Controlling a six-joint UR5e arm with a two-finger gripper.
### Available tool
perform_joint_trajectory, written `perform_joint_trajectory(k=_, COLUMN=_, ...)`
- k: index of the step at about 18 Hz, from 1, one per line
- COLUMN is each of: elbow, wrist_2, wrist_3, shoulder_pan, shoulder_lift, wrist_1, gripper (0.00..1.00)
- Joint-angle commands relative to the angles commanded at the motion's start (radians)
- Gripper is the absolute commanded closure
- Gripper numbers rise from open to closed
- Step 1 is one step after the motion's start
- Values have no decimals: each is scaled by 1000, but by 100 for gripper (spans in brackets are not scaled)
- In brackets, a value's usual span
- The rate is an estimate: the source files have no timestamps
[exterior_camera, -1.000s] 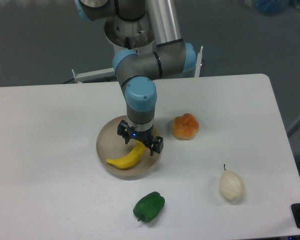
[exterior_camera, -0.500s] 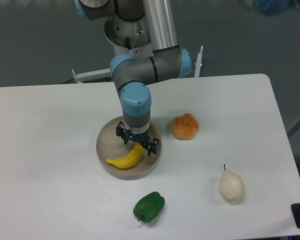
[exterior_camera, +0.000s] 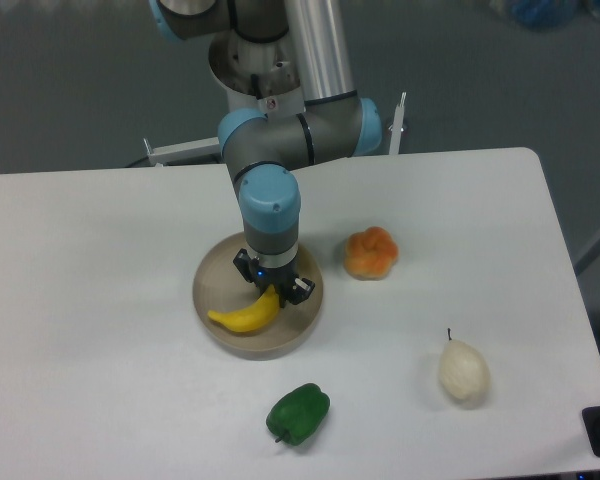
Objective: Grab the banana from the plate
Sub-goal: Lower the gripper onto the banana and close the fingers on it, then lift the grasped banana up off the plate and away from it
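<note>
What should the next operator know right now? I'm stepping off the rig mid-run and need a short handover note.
Gripper: down in the round beige plate, fingers at the upper end of the bright yellow curved banana; whether they are clamped on it cannot be told from this view.
Banana: lying in the plate, not visibly lifted.
Done: approach and descent to the banana.
Left: confirm the grasp, then lift the banana clear of the plate.

Banana on plate, under gripper.
</note>
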Motion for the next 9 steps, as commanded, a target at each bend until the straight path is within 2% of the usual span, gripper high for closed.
perform_joint_trajectory(k=2, elbow=1, wrist_2=0, wrist_3=2, shoulder_pan=2, shoulder_lift=2, wrist_1=0, gripper=63)
perform_joint_trajectory(k=6, elbow=15, wrist_2=6, wrist_3=3, shoulder_pan=8, shoulder_lift=44, wrist_1=-3, gripper=63)
perform_joint_trajectory(k=9, elbow=57, wrist_2=6, wrist_3=58, shoulder_pan=40, shoulder_lift=67, wrist_1=-14, gripper=64)
